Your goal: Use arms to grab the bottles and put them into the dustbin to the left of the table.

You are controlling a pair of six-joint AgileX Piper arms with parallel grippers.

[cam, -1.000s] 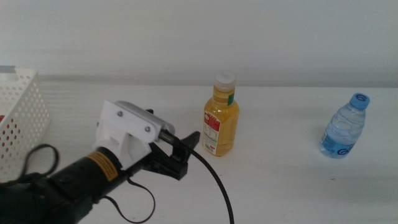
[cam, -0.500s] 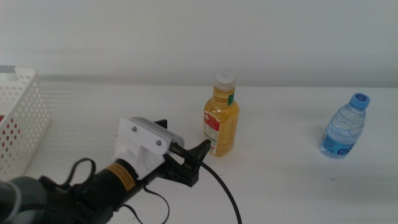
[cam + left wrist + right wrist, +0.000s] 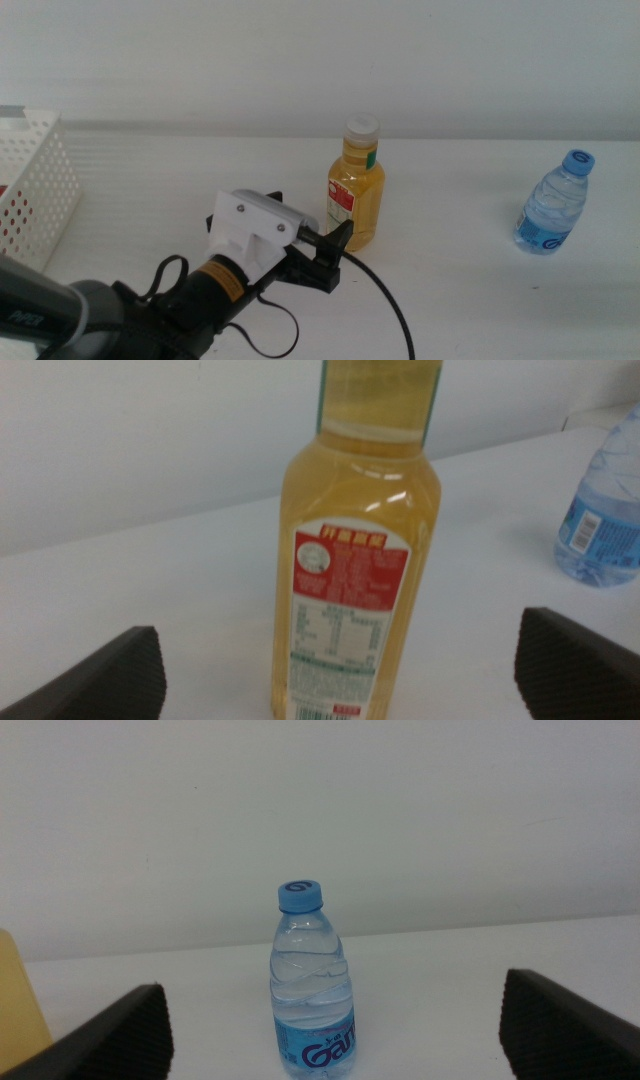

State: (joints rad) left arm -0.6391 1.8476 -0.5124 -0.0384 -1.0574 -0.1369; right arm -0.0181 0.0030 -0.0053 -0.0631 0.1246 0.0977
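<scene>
Left gripper [image 3: 325,250]: lower centre of the middle view, on the arm that enters from the lower left. White housing with screws, black fingers pointing right toward the juice bottle. The fingertip nearest the bottle sits just beside its lower body; contact cannot be confirmed. In the left wrist view the two dark jaws stand wide apart at the bottom corners with the bottle between them, nothing clamped.

Juice bottle [image 3: 356,196]: upright on the table, centre of the middle view. Yellow contents, white cap, green neck band, red and white label. In the left wrist view it fills the centre of the frame [image 3: 352,560].

Water bottle [image 3: 553,205]: upright at the right side of the middle view, well apart from the juice bottle. Clear body, blue cap, blue label. Also seen at the right edge of the left wrist view [image 3: 605,510] and in the centre of the right wrist view [image 3: 310,985].

Right gripper [image 3: 330,1030]: not seen in the middle view. In the right wrist view its jaws are spread wide at the bottom corners, facing the water bottle, which stands apart from them.

Basket [image 3: 30,190]: white, perforated walls, at the left edge of the middle view, partly cut off. Something red shows through the holes; what it is cannot be told.

Table [image 3: 460,290]: plain white surface carrying both bottles.

Cable [image 3: 385,300]: black, runs from the left gripper to the bottom edge of the middle view.
</scene>
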